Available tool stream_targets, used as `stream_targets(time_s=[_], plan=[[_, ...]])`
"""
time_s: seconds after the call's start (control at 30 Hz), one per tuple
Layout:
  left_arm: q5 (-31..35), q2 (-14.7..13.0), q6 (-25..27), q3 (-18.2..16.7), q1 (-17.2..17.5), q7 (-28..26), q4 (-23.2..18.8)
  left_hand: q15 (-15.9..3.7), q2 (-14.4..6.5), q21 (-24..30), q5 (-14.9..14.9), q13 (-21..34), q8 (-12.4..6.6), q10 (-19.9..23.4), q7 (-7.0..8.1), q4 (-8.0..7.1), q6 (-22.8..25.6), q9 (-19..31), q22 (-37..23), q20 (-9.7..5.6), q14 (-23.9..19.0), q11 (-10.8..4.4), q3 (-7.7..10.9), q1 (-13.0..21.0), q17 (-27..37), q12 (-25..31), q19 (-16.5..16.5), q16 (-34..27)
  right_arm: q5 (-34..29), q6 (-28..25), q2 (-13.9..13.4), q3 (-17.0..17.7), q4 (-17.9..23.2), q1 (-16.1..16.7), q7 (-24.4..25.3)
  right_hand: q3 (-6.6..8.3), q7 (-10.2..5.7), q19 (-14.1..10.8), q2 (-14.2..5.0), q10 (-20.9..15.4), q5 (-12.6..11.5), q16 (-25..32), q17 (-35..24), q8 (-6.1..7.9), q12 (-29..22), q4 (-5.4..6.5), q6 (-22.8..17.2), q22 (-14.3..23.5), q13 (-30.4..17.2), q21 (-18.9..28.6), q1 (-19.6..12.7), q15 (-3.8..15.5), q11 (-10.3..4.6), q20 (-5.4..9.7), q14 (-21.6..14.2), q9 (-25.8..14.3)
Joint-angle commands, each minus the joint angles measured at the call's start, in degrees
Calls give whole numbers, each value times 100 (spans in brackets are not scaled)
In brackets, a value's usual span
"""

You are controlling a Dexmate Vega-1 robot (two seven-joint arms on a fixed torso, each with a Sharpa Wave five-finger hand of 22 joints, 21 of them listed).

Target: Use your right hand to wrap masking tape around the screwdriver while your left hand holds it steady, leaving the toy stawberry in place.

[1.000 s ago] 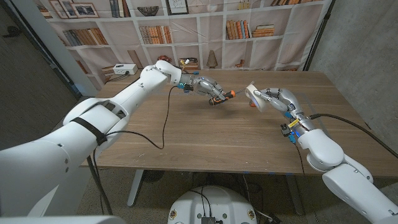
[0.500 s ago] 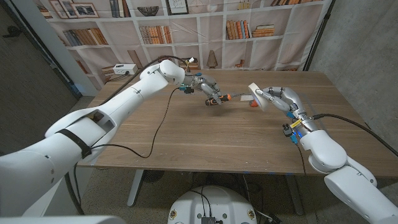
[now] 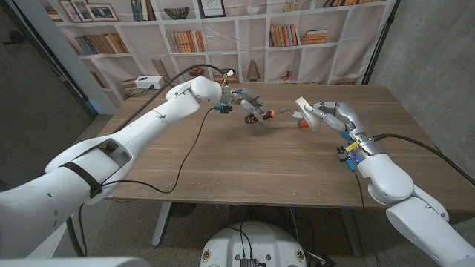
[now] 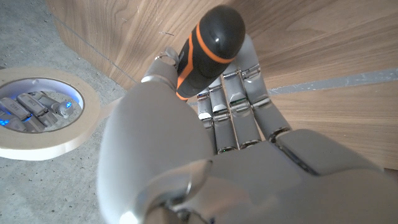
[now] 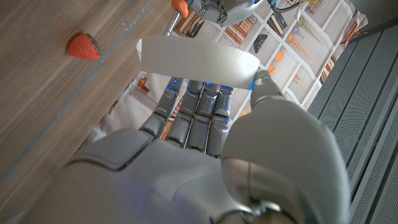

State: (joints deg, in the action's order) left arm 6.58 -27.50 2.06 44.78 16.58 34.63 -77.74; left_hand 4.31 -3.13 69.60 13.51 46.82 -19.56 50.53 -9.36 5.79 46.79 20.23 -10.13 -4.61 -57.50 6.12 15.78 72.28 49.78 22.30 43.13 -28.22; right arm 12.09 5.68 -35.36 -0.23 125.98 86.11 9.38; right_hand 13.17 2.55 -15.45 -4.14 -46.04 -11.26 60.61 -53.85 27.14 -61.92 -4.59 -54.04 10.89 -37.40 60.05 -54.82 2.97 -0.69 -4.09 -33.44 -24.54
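**Screwdriver Held, Tape Roll Held Opposite**

The left hand (image 3: 249, 106) was clamped on the screwdriver (image 3: 265, 115), raised above the table (image 3: 245, 163), its shaft pointing toward the right hand (image 3: 330, 116). The right hand's fingers were closed on the masking tape roll (image 3: 304, 109), just beside the shaft tip. The toy strawberry (image 5: 83, 46) lay on the table near the right hand.

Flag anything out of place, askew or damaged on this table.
Nothing stands out. The left hand holds the screwdriver above the table, the right hand holds the masking tape, and the toy strawberry lies on the wood.
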Motion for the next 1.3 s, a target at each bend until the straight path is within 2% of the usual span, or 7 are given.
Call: stream_targets(time_s=[0.03,0.33,0.57,0.7,1.0,1.17,1.3], plan=[[-49,52,-386,-87,127,-233,146,-1692,-291,49,27,457,-16,667,279,207,676,599,-19,-551,-1722,-641,1240,-56,17,-4,-54,-39,-149,277,158,-69,-86,-118,45,1035,-5,25,-656,-13,-36,20,3,1445,-43,-15,-49,3,-17,31,-621,426,-22,31,35,-11],[-156,164,-485,-71,60,-63,312,-1691,-284,55,28,466,-2,689,279,209,683,612,-19,-551,-1721,-649,1253,-68,28,-19,-64,-37,-582,1158,529,-351,-527,-574,361,1048,-22,50,-660,13,-37,1,-2,1454,-59,12,-31,-3,-28,53,-581,454,-45,57,56,-18],[-166,180,-459,-95,66,-99,305,-1690,-282,62,29,495,9,679,279,211,699,612,-20,-551,-1717,-651,1261,-75,20,-24,-64,-25,-394,1734,613,-643,-951,-980,160,1082,-28,45,-640,24,-47,-34,-17,1456,-69,17,-49,-7,-29,74,-562,473,-50,60,36,6],[-315,241,-492,-159,58,-68,411,-1691,-281,64,29,499,11,674,278,214,696,621,-19,-549,-1721,-645,1267,-74,22,-32,-64,-26,-228,1617,532,-819,-1088,-1146,-4,1100,-38,39,-638,11,-52,-48,-15,1462,-55,17,-42,-10,14,87,-553,477,-67,66,8,3],[-723,339,-515,-310,46,107,650,-1691,-280,73,28,504,26,688,278,217,706,626,-20,-550,-1734,-653,1278,-80,19,-48,-64,-23,106,1206,427,-1066,-1262,-1178,-20,1110,-36,38,-635,14,-51,-54,-20,1470,-75,9,-36,-13,6,108,-540,455,-42,54,-1,4],[-1252,532,-497,-425,-81,587,1133,-1691,-279,78,27,508,31,691,271,219,714,628,-20,-547,-1735,-630,1283,-81,20,-55,-61,-21,112,994,422,-1216,-1368,-1105,175,1107,-26,42,-632,10,-48,-46,-21,1469,-78,1,-36,-15,14,117,-538,447,-50,49,-5,13],[-1435,603,-479,-451,-158,813,1334,-1692,-277,85,26,504,38,708,266,225,713,630,-20,-543,-1741,-623,1290,-77,25,-60,-54,-24,-159,514,322,-1190,-1136,-914,556,1108,-12,54,-634,13,-47,-51,-20,1474,-83,-5,-52,-15,13,121,-539,441,-48,42,23,23]])
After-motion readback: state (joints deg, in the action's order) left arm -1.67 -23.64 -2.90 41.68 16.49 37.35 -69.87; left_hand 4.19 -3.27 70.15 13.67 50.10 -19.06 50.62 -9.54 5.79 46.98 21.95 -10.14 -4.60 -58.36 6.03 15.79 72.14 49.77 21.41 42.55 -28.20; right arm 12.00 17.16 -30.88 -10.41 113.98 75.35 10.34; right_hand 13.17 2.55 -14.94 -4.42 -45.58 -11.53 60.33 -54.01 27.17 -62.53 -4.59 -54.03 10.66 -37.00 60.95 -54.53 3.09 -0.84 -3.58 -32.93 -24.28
